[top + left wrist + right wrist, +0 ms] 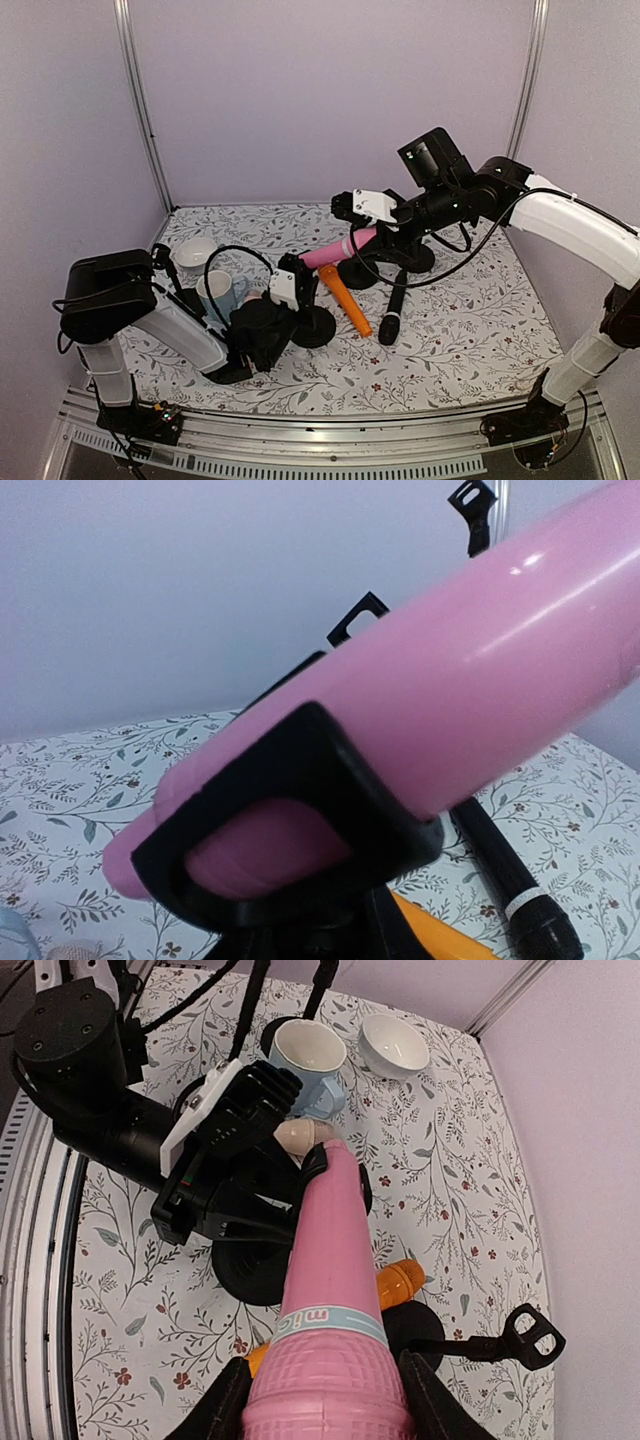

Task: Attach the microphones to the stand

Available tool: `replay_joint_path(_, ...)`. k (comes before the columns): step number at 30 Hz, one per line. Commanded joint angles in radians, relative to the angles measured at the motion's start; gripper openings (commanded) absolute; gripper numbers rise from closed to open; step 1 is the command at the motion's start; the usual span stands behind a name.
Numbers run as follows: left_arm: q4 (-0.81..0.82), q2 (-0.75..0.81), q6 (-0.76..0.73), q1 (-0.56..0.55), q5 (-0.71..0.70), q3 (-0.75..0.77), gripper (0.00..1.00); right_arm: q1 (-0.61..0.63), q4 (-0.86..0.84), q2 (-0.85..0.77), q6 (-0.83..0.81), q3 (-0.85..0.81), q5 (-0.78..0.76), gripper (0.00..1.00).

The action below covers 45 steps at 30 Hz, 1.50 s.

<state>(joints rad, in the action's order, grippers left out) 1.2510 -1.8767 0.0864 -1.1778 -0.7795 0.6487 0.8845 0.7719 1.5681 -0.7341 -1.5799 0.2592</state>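
Basically, pink microphone [325,1250] meets stand clip [345,775]
Fingers of the right gripper [325,1405] squeeze its head on the far side; the body slants left and nearer, tail already through the clip that the left gripper [290,1175] pinches tight.

table [450,340], floral | on it: bowl [194,251], mug [220,295], orange microphone [345,300], black microphone [393,310], round stand base [315,326]

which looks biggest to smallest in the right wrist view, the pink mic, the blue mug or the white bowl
1. pink microphone: largest by far, though it sits right at the camera.
2. blue mug: looks bigger than the bowl.
3. white bowl: smallest.
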Motion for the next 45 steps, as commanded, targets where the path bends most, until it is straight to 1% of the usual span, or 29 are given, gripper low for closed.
replay_joint_path(1, 0.134, -0.006, -0.067, -0.06, 0.268, 0.091, 0.0, 0.048, 0.153, 0.155, 0.015, -0.009, -0.011, 0.0)
replay_joint_path(5, 0.147, -0.01, -0.065, -0.062, 0.267, 0.083, 0.0, 0.048, 0.153, 0.197, 0.02, -0.04, -0.016, 0.0)
replay_joint_path(13, 0.151, -0.015, -0.058, -0.069, 0.275, 0.083, 0.0, 0.051, 0.142, 0.286, 0.057, -0.044, 0.015, 0.0)
replay_joint_path(18, 0.155, -0.013, -0.063, -0.07, 0.278, 0.082, 0.0, 0.053, 0.12, 0.318, 0.078, -0.048, 0.033, 0.0)
replay_joint_path(26, 0.152, -0.015, -0.062, -0.074, 0.284, 0.089, 0.0, 0.054, 0.133, 0.388, 0.099, -0.083, 0.054, 0.0)
replay_joint_path(45, 0.153, -0.013, -0.066, -0.084, 0.279, 0.086, 0.0, 0.06, 0.135, 0.437, 0.124, -0.079, 0.059, 0.0)
